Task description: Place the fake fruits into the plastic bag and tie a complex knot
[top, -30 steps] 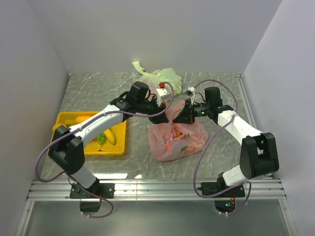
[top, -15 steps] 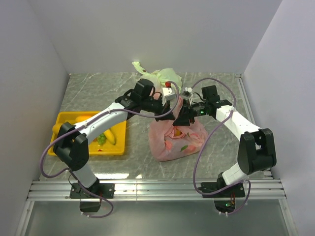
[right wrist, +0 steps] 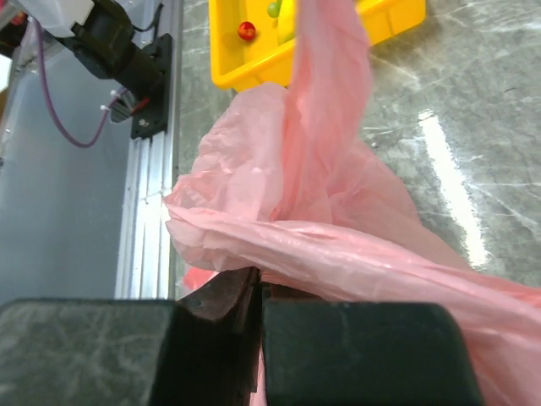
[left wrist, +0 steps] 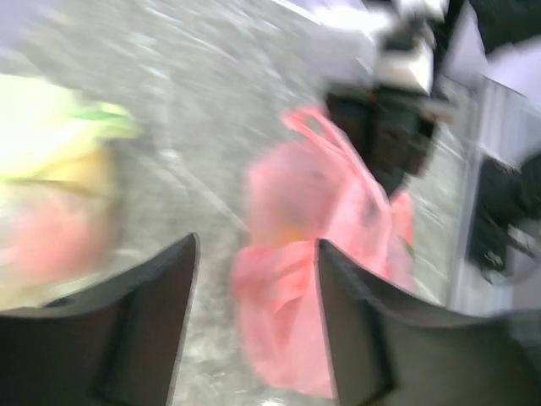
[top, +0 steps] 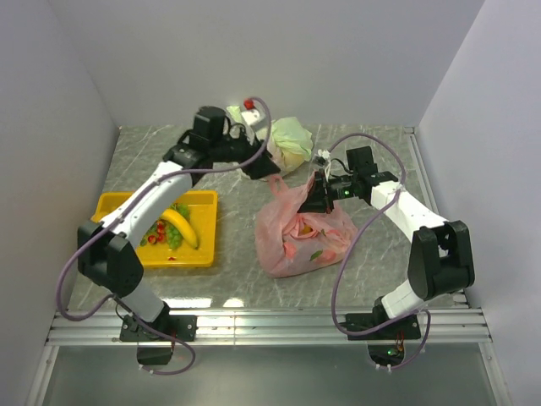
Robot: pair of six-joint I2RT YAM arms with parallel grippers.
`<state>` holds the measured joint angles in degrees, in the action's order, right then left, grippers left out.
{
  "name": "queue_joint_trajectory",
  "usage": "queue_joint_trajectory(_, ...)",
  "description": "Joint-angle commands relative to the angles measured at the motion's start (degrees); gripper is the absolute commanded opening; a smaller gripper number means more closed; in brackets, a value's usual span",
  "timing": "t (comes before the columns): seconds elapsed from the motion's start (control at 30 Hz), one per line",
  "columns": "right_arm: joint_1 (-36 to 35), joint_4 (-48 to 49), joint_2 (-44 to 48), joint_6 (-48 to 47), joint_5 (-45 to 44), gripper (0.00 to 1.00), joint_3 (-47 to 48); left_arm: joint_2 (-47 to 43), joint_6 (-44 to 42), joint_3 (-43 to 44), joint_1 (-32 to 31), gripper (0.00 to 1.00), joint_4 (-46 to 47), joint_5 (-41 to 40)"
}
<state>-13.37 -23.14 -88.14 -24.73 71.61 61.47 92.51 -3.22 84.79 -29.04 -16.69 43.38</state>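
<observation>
- Top view: right gripper (top: 315, 197) pinches the top of the bag (top: 300, 241), which stands mid-table. Fruits (top: 173, 227) lie in the tray (top: 169, 260); a few show through the bag. Left gripper (top: 267, 163) hangs by the green bag (top: 292, 135), well away from the tray.
- Left wrist view, blurred: jaws apart, nothing between them; bag ahead.
- Right wrist view: jaws closed on a fold of bag film.
- Judgement: the knot looks unfinished. The right should keep its hold while the left takes the bag's other handle to go on with the knot.
</observation>
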Motion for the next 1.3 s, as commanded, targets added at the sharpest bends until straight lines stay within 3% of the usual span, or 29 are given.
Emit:
queue_joint_trajectory(0.0,-0.52,1.87,2.80,-2.95,-0.51,0.00,-0.12,-4.44,1.21,5.55,1.08,0.67,-4.30,-7.50)
queue_joint_trajectory(0.1,-0.70,0.11,3.15,-5.76,-1.21,0.00,0.49,-2.78,1.99,6.43,1.88,0.70,-7.83,-5.59)
queue_joint_trajectory(0.17,-0.96,-1.12,3.50,-8.30,-1.74,0.00,0.58,-1.03,8.55,6.61,1.88,0.83,-7.58,-5.49)
queue_joint_trajectory(0.33,-2.10,-4.11,4.81,-13.15,-2.88,0.00,0.32,1.80,18.05,6.80,1.88,0.76,-7.93,-3.21)
queue_joint_trajectory(0.5,-2.19,-4.55,5.43,-14.29,-3.15,0.00,0.05,2.06,18.43,4.33,1.79,0.66,-8.45,-1.38)
queue_joint_trajectory(0.73,-2.28,-4.72,5.26,-15.43,-4.20,0.00,0.23,2.15,18.78,2.93,1.79,0.69,-11.00,3.73)
queue_joint_trajectory(0.97,-2.45,-5.87,5.34,-17.28,-4.38,0.00,0.49,3.20,21.06,1.43,1.18,0.67,-10.65,1.90)
queue_joint_trajectory(1.03,-2.63,-6.74,5.26,-18.15,-4.64,0.00,0.66,3.64,21.24,1.51,1.18,0.60,-10.30,2.06)
queue_joint_trajectory(1.17,-2.46,-7.01,4.82,-17.99,-4.99,0.00,0.84,1.89,20.37,0.47,1.26,0.27,-6.97,4.78)
queue_joint_trajectory(1.2,-2.54,-6.14,4.47,-17.46,-5.34,0.00,0.75,1.01,20.10,-0.24,1.35,0.09,-5.48,6.53)
queue_joint_trajectory(1.23,-2.54,-5.52,4.21,-15.80,-5.52,0.00,0.67,-1.17,19.75,-2.16,1.26,0.01,-1.63,7.42)
queue_joint_trajectory(1.27,-2.63,-4.82,4.12,-15.00,-5.78,0.00,0.67,-2.50,19.40,-3.31,1.09,0.00,0.23,8.30)
